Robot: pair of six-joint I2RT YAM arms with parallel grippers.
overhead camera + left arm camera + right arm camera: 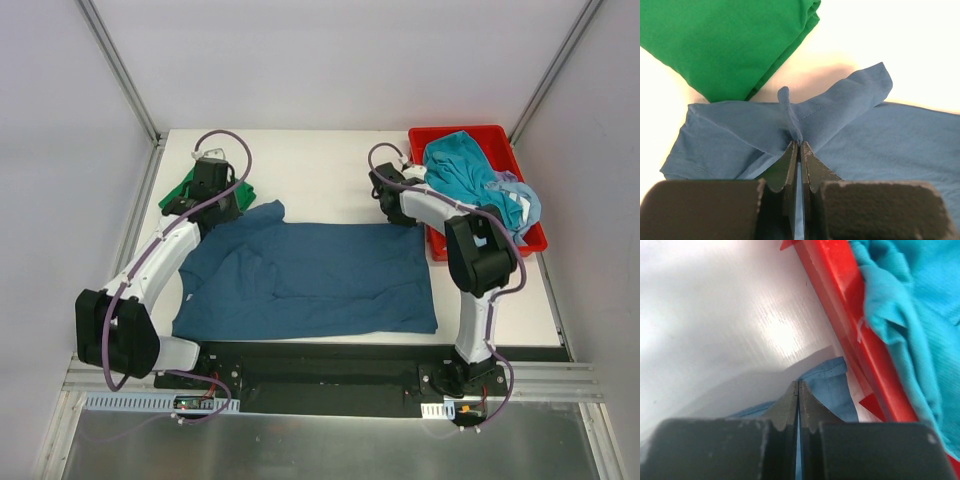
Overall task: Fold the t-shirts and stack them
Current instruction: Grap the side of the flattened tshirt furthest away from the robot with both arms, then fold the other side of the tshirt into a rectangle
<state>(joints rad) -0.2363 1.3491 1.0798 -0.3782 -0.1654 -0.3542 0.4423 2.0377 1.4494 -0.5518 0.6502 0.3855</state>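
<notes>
A dark navy-blue t-shirt [310, 278] lies spread across the table's middle. My left gripper [222, 208] is shut on its far left corner, a pinched fold near the sleeve [795, 131]. My right gripper [407, 212] is shut on its far right corner [826, 382], next to the red bin. A folded bright green t-shirt [180, 193] lies at the far left, partly under my left wrist; it fills the upper left of the left wrist view [725, 40]. A teal t-shirt [462, 170] and a pale blue one [522, 200] lie crumpled in the bin.
A red bin [500, 134] stands at the far right of the white table [320, 160], its wall [840, 305] close beside my right gripper. Grey enclosure walls and metal posts ring the table.
</notes>
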